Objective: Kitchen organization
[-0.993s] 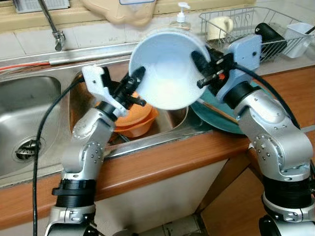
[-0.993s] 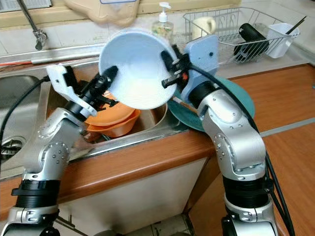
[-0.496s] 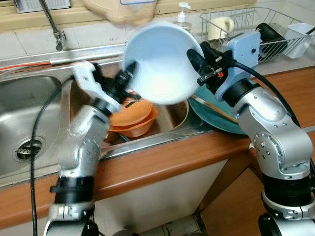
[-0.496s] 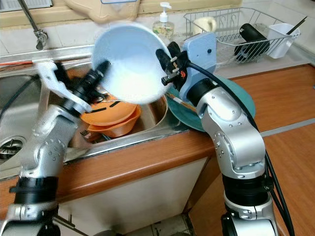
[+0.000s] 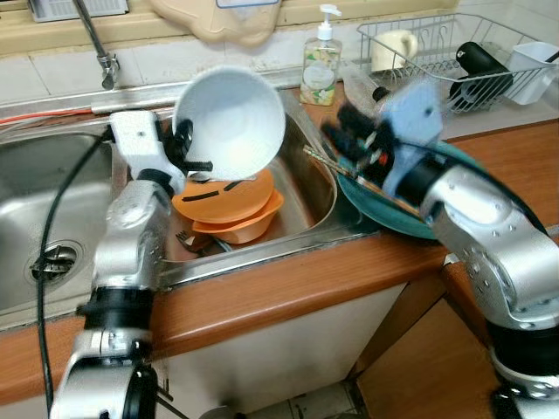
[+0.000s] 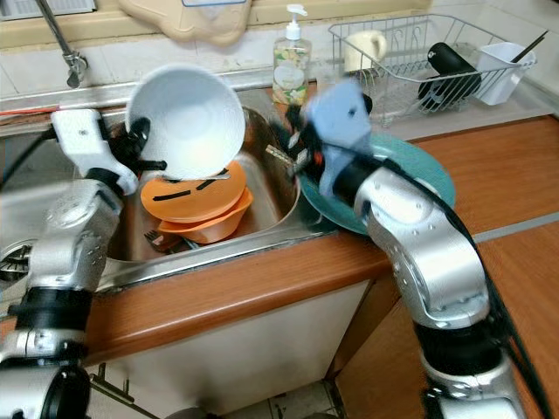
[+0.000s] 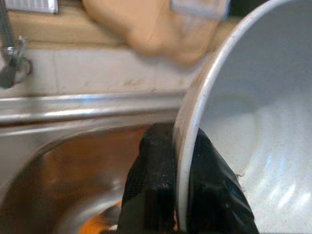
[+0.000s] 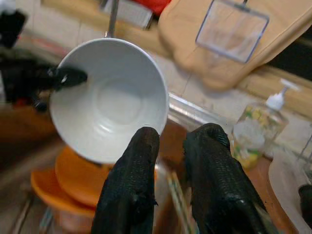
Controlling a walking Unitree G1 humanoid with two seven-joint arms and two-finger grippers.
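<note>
Left pincer [image 5: 185,150]: clamped on the white bowl [image 5: 229,122] rim, now alone.
Right pincer [image 5: 348,133]: let go, empty, slightly parted.

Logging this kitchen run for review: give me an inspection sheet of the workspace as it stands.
Surface: wooden counter around a steel sink.
Job's things: white round bowl, tilted, above stacked orange bowls in the sink.
Clutter: teal plate, soap dispenser bottle, wire dish rack holding a mug and a black item.
Grippers: left gripper clamps the white bowl's rim; right gripper empty, fingers slightly apart, over the plate's edge.
Cables: black cable along the left arm.
Surroundings: tap, tiled backsplash.
</note>
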